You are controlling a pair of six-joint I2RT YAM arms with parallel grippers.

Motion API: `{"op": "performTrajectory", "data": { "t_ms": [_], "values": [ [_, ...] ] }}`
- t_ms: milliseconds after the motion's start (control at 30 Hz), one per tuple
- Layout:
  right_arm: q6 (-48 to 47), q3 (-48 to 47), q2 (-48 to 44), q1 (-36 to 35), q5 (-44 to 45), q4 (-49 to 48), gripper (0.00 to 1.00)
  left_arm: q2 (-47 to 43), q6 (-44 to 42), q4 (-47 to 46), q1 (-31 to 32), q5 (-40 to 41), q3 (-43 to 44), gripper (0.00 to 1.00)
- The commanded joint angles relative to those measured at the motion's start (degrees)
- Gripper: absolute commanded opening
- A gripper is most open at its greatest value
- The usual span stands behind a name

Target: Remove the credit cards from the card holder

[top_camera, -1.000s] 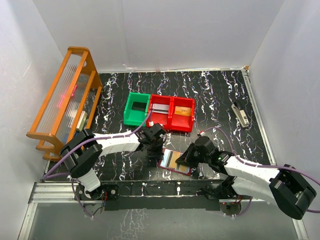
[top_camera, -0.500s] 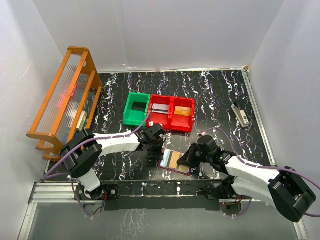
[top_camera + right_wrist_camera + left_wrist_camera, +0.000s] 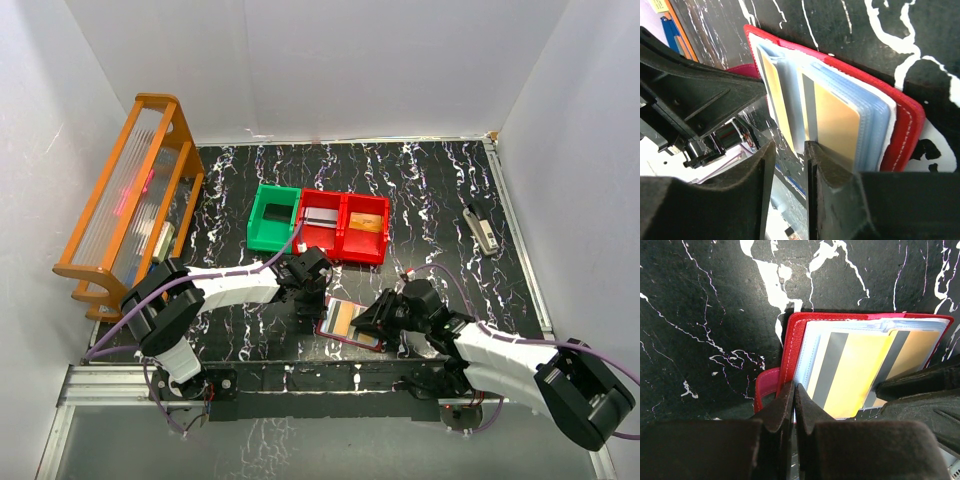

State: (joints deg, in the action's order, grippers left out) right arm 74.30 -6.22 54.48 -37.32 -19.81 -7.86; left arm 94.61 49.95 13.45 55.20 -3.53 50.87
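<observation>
The dark-red card holder (image 3: 351,327) lies open on the black marbled table, its pale sleeves up. In the left wrist view a yellow credit card (image 3: 850,370) with a grey stripe sticks partly out of a sleeve, and a gold one (image 3: 917,350) lies behind it. My left gripper (image 3: 793,387) is shut, its tips on the holder's left edge (image 3: 790,330) by the snap tab. My right gripper (image 3: 790,146) stands slightly open at the holder's right side. The edge of a gold card (image 3: 837,122) lies just ahead of its right finger (image 3: 815,155), and nothing is pinched between the fingers.
Behind the holder stand red bins (image 3: 345,225), one with a tan card in it, and a green bin (image 3: 273,218). An orange rack (image 3: 125,200) stands at the left wall. A small grey stapler-like object (image 3: 482,230) lies at the right.
My right gripper's jaws have parted from shut and the arm has drawn slightly back to the right. The left gripper and the holder have stayed put.
</observation>
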Motion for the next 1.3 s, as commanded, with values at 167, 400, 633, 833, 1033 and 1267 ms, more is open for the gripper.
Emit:
{"op": "performTrajectory", "data": {
  "t_ms": [167, 400, 633, 833, 1033, 1267],
  "values": [
    [-3.1, -2.8, 5.4, 0.2, -1.1, -5.5, 0.28, 2.8, -0.3, 3.0, 0.9, -0.4, -2.2, 0.0],
    [-5.4, -5.3, 10.2, 0.2, -1.9, -5.7, 0.17, 2.9, -0.4, 3.2, 0.9, -0.4, -2.1, 0.0],
    [-4.4, -4.4, 12.3, 0.2, -3.8, -10.0, 0.07, 3.0, -0.3, 3.1, 0.9, -0.4, -2.1, 0.0],
    [-4.5, -4.3, 12.0, 0.3, -3.6, -11.0, 0.07, 3.1, -0.3, 3.1, 0.9, -0.5, -1.9, 0.0],
    [-4.4, -4.2, 13.4, 0.3, -4.0, -12.0, 0.06, 3.1, -0.4, 3.1, 0.9, -0.6, -1.9, 0.0],
    [-4.6, -4.3, 12.1, 0.3, -3.4, -9.9, 0.0, 2.9, -0.1, 3.2, 1.0, -0.3, -2.3, 0.0]
  ]
}}
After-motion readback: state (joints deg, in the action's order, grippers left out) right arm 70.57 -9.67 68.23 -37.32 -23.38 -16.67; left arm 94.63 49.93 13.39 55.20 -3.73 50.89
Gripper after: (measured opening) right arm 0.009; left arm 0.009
